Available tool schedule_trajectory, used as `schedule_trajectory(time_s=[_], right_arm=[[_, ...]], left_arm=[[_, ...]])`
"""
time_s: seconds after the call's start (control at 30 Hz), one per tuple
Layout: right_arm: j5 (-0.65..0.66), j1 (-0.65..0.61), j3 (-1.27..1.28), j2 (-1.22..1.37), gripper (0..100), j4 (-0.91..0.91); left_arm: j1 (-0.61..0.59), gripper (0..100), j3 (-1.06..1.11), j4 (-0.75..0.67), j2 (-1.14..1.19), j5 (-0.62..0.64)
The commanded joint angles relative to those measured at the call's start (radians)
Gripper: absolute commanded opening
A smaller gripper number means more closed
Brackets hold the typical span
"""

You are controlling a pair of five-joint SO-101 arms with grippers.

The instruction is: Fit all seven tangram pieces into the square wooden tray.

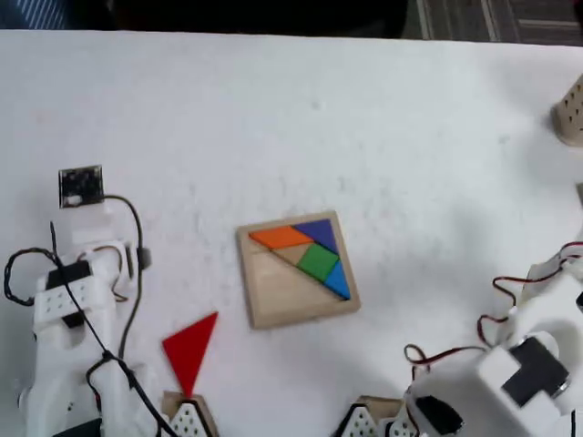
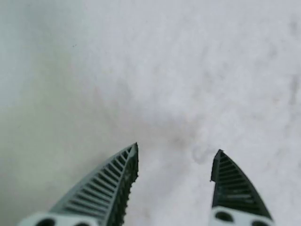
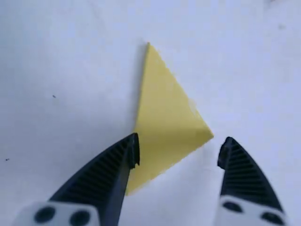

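Tangram job part done: the square wooden tray [image 1: 276, 300] sits skewed near the ctr of the white bench [image 1: 383, 137], a little toward the near edge. Four coloured pieces are packed into its far-right half: an orange piece [image 1: 281, 237] along the far rim, a violet-blue triangle [image 1: 320, 231] in the far corner, a green square [image 1: 318, 261] below them & a small blue triangle [image 1: 338, 280] against the right rim. The tray's near-left half is bare wood. A red triangle [image 1: 190, 347] lies loose on the bench, apart from the tray & off its near-left corner, w/ its narrow tip pointing at the near edge. A yellow triangle [image 3: 165, 123] lies flat on the bench just ahead of the right jaws, which stand parted w/ nothing gripped; one jaw overlaps the piece's edge in the right wrist view, but contact cannot be told. The left jaws are likewise spread wide over bare bench, holding nothing. In the high view one white arm [image 1: 66, 305] w/ black cabling stands by the near-left corner, another [image 1: 524, 369] w/ red wiring by the near-right corner; which is which cannot be told there. A small black board [image 1: 80, 185] lies near the left edge, & a tan holed object [image 1: 570, 114] sits at the right edge.
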Motion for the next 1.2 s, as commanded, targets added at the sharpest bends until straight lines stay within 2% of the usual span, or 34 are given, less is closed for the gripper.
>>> schedule_trajectory(time_s=[0.0,0.2,0.4,0.57,0.63,0.87,1.17], right_arm=[[-0.018,-0.012,-0.104,0.087,31.1,0.022],[-0.017,0.008,-0.276,0.259,32.0,0.101],[-0.014,0.01,-0.311,0.306,31.1,0.124],[-0.014,0.002,-0.313,0.312,15.2,0.117],[-0.014,0.002,-0.313,0.312,12.2,0.117],[0.023,0.007,-0.311,0.302,12.0,0.125],[0.057,0.008,-0.31,0.214,11.9,0.219]], left_arm=[[-0.019,16,-0.008,0.006,-0.036,-0.011],[-0.019,16,-0.008,0.006,-0.036,-0.011],[-0.019,16,-0.008,0.006,-0.036,-0.011],[-0.019,16,-0.008,0.006,-0.036,-0.011],[-0.019,16,-0.008,0.006,-0.036,-0.011],[-0.019,16,-0.008,0.006,-0.035,-0.011],[-0.019,16,-0.008,0.006,-0.035,-0.011]])
